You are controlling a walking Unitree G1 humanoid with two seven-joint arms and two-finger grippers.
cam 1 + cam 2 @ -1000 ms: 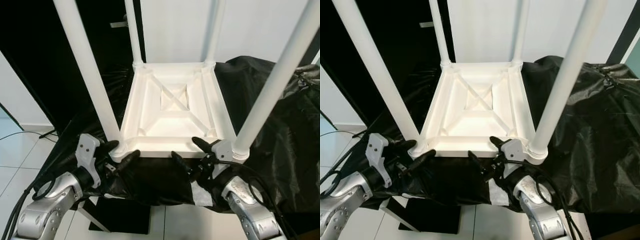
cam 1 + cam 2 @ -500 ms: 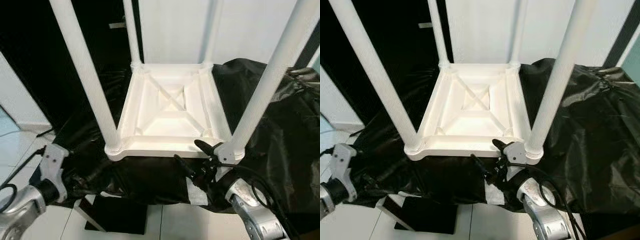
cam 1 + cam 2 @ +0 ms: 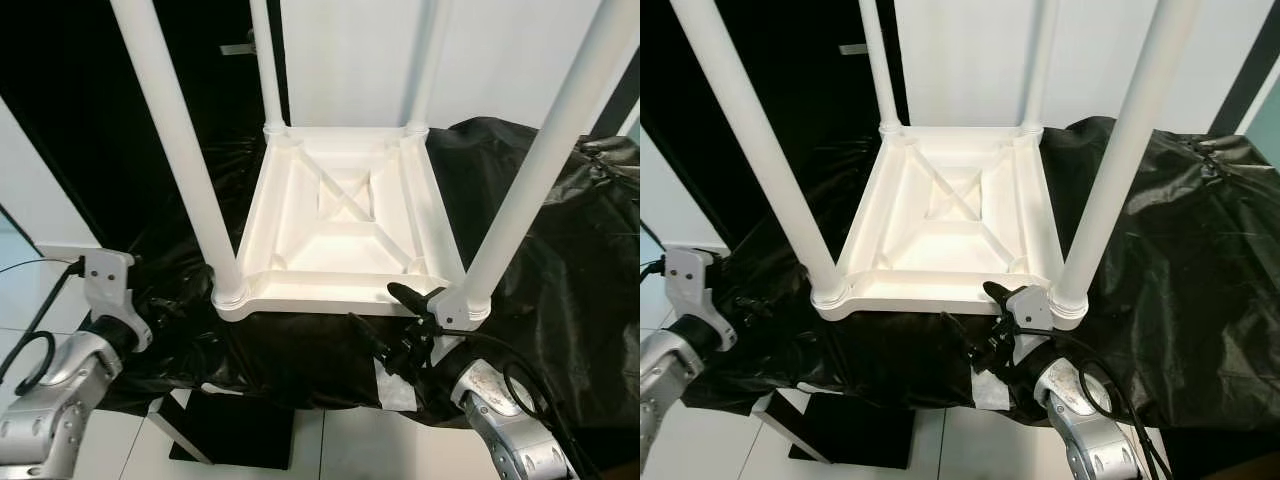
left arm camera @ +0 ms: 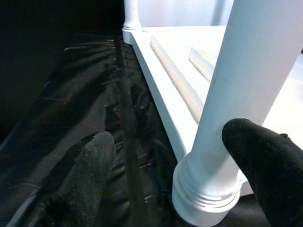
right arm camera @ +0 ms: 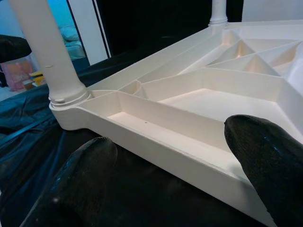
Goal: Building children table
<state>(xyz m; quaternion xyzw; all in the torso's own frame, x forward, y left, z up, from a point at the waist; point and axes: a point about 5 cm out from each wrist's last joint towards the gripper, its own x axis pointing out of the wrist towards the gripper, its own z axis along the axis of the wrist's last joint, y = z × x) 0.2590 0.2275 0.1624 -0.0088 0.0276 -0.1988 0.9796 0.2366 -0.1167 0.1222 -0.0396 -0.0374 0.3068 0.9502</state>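
Left gripper [image 4: 170, 161] withdrawn, table [image 3: 345, 225] beside

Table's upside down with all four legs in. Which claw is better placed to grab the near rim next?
Probably the right. The right claw is open at the table's near rim, beside the near right leg. The left claw, also open, sits out by the near left leg, off the rim.

1 table [image 3: 345, 215] (upturned), 4 legs [image 3: 180, 150], 2 grippers [image 3: 395, 320].
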